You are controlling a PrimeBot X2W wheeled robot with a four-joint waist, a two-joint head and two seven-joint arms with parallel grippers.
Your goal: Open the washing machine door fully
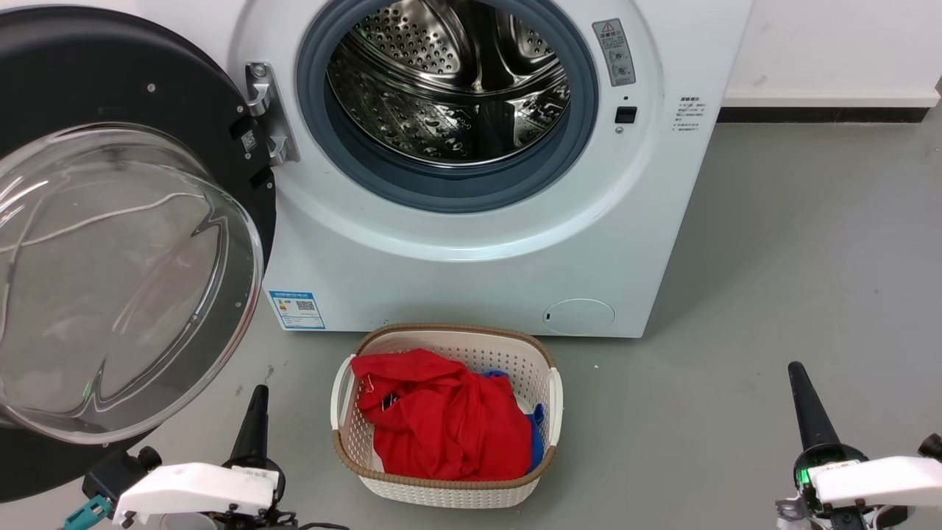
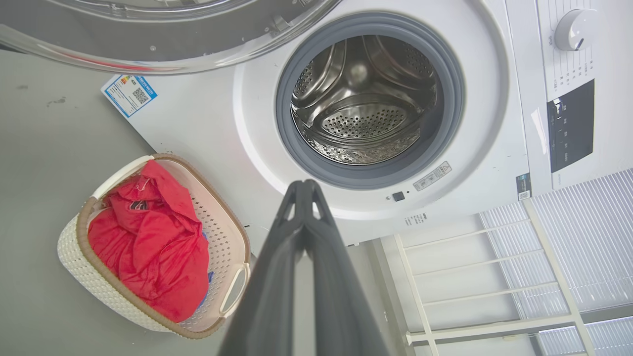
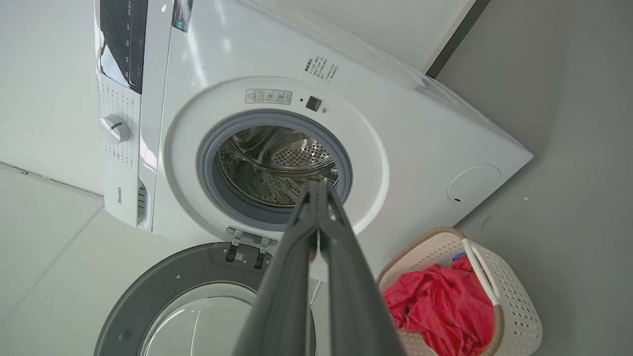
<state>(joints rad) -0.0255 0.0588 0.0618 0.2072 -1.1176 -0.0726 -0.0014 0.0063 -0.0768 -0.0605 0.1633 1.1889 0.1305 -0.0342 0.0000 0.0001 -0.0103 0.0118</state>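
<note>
likely stiff and heavy, the washing machine door (image 1: 125, 258) hangs open at nine o'clock; push its black rim (image 1: 184, 81). left gripper (image 1: 257, 397) and right gripper (image 1: 799, 377) clenched, empty.

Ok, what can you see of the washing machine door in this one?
The washing machine door is a round glossy black disc with a bulging clear glass bowl at its centre. It hangs from a metal hinge left of the drum, swung wide open. The shut left gripper sits below it, not touching.
</note>
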